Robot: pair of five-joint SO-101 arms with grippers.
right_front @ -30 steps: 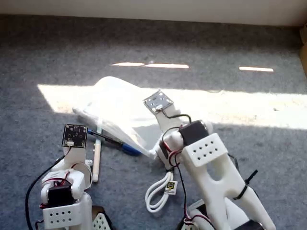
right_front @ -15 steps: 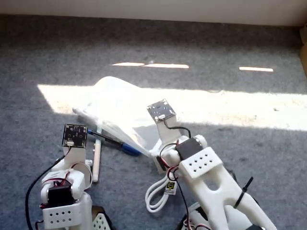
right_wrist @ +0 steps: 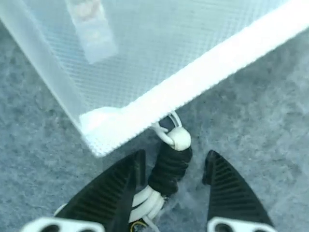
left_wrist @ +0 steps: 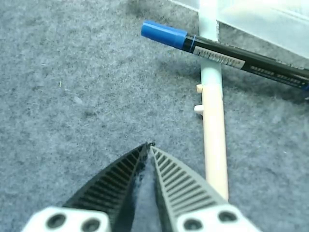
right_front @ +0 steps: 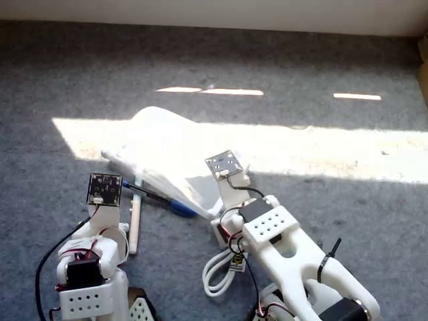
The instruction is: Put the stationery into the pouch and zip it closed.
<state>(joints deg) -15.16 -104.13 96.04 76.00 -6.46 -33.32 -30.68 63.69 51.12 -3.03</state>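
Note:
A translucent white mesh pouch point(right_front: 167, 150) lies flat on the grey carpet, with a small item point(right_wrist: 91, 29) showing through its mesh. A black pen with a blue cap point(right_front: 159, 200) point(left_wrist: 227, 52) lies at its near edge, across a white pen point(right_front: 135, 224) point(left_wrist: 214, 116). My left gripper point(left_wrist: 148, 145) is shut and empty, just beside the white pen. My right gripper point(right_wrist: 175, 155) is open at the pouch's near corner point(right_wrist: 104, 128). A white cable's black end point(right_wrist: 170, 163) lies between its fingers, with a white ring and bead point(right_wrist: 176, 137) at the tip.
The coiled white cable point(right_front: 221, 267) lies on the carpet beside the right arm's base. A bright band of sunlight point(right_front: 334, 150) crosses the carpet and part of the pouch. A pale wall edge point(right_front: 214, 13) runs along the far side.
The right arm has come down, its gripper now low at the pouch's near corner. The left arm, pens and pouch have not moved.

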